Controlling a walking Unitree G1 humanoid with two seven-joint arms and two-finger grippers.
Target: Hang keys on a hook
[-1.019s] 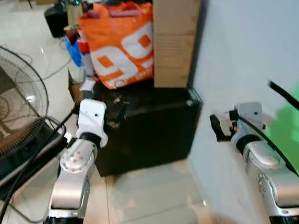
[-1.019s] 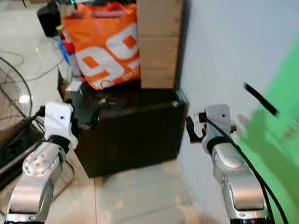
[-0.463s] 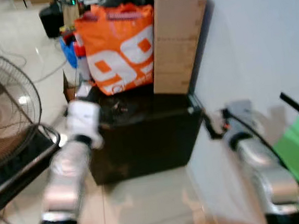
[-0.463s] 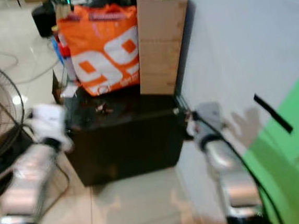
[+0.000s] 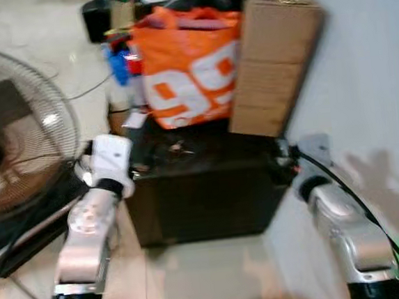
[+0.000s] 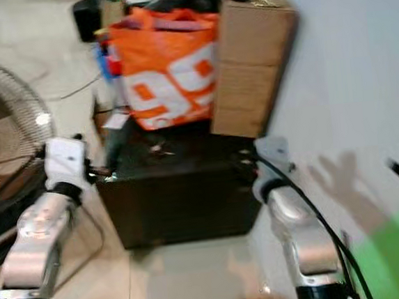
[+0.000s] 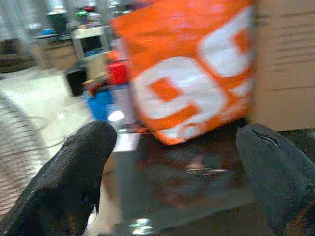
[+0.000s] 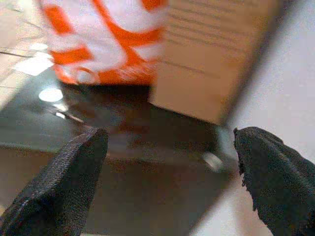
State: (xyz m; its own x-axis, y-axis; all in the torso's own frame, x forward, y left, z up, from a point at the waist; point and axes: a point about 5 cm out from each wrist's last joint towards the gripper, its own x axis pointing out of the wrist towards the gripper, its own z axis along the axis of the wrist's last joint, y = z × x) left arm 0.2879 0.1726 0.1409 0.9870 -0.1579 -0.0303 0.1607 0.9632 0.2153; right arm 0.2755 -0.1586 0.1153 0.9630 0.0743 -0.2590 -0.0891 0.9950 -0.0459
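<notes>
Both end effectors are raised in front of the robot with nothing in them. Left end effector [image 7: 172,162] has its fingers spread wide apart, and so does the right end effector [image 8: 167,167], each pointing at the dark glossy worktop [image 5: 209,183]. Looks to me like the approach step, before any pickup. The keys [image 7: 204,169] are a small metallic bunch lying flat on the worktop, just in front of the orange shopping bag [image 5: 192,66], with a tall cardboard box [image 5: 272,62] beside the bag against the wall. Pretty blurry, so I can't make out a ring or single keys. Next move probably needs the left side lowered over them and a pinch. I can't spot a hook anywhere yet.
</notes>
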